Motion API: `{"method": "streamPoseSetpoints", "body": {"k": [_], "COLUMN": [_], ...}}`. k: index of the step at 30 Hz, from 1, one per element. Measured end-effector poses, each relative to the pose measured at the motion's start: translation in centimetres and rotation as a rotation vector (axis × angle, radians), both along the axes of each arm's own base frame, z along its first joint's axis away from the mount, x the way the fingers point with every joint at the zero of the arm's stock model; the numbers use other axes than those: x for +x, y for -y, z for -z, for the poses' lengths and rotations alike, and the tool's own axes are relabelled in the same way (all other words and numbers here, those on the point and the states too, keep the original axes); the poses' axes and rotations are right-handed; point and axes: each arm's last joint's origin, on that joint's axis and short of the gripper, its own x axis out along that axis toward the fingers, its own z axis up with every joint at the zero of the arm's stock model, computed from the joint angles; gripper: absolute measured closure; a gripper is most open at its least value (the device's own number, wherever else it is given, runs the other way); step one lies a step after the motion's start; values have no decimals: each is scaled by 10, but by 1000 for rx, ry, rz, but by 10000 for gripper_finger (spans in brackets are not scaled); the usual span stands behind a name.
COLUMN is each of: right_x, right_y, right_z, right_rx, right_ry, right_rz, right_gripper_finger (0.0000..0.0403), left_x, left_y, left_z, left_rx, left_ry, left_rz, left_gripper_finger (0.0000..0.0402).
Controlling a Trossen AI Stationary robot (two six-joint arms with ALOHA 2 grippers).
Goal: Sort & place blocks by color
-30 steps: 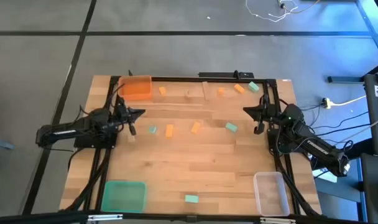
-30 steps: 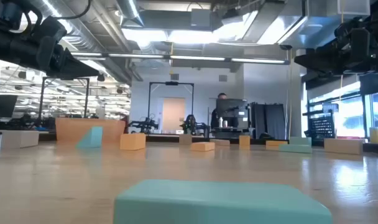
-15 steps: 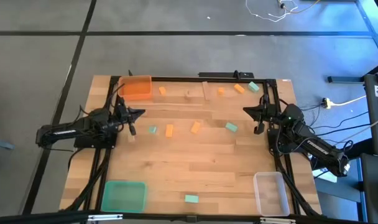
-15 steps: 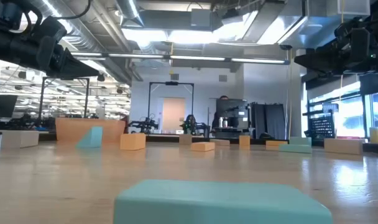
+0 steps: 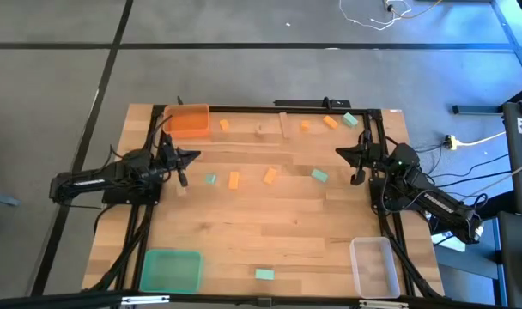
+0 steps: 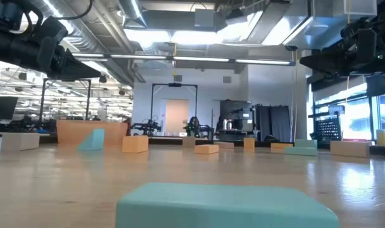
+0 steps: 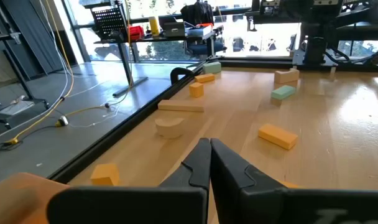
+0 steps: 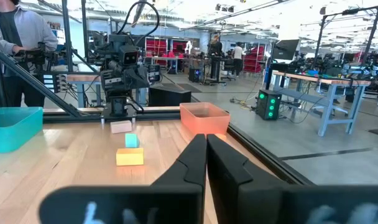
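Small blocks lie scattered flat on the wooden table. Orange ones [image 5: 234,179] [image 5: 270,176] and teal ones [image 5: 210,178] [image 5: 319,175] sit mid-table, and several more orange, teal and pale wood ones lie along the far edge [image 5: 330,122]. One teal block [image 5: 264,275] rests alone by the near edge and looms large in the low view [image 6: 224,202]. My left gripper [image 5: 198,155] [image 7: 209,144] hovers shut at the table's left side, pointing level toward the middle. My right gripper [image 5: 337,153] [image 8: 206,138] hovers shut at the right side, facing it. Neither touches a block.
An orange tray [image 5: 189,121] stands at the far left corner, a green tray [image 5: 169,270] at the near left, a clear tray [image 5: 373,266] at the near right. Black frame rails run along both table sides. A person [image 8: 15,37] stands beyond the table.
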Motion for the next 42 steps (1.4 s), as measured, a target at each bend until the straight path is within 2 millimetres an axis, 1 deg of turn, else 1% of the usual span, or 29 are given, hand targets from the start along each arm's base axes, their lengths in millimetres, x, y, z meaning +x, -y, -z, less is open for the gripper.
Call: {"method": "streamPoseSetpoints", "body": {"k": [5,6,9,12,24,26,30,36,39,42], "right_x": [0,0,0,-1,0,0,0,0,0,-1], "right_y": [0,0,1,2,1,1,0,-1,-1,-2], "right_z": [0,0,0,0,0,-1,-1,-1,-2,-10], "right_rx": [0,-23,-210,-299,-299,-260,-23,210,239,192], "right_ry": [0,-5,-55,-82,-76,-61,1,60,63,61], "right_rz": [0,3,72,103,97,78,2,-33,-47,-47], "right_gripper_finger": [389,389,389,389,389,389,389,389,391,399], "left_x": [0,0,0,0,0,0,0,0,0,0], "left_y": [0,0,0,0,0,0,0,0,0,0], "left_z": [0,0,0,0,0,0,0,0,0,0], "left_rx": [0,0,0,0,0,0,0,0,0,0], "left_ry": [0,0,0,0,0,-1,0,0,0,0], "left_rz": [0,0,0,0,0,0,0,0,0,0], "left_gripper_finger": [401,401,401,401,401,401,401,401,401,401]}}
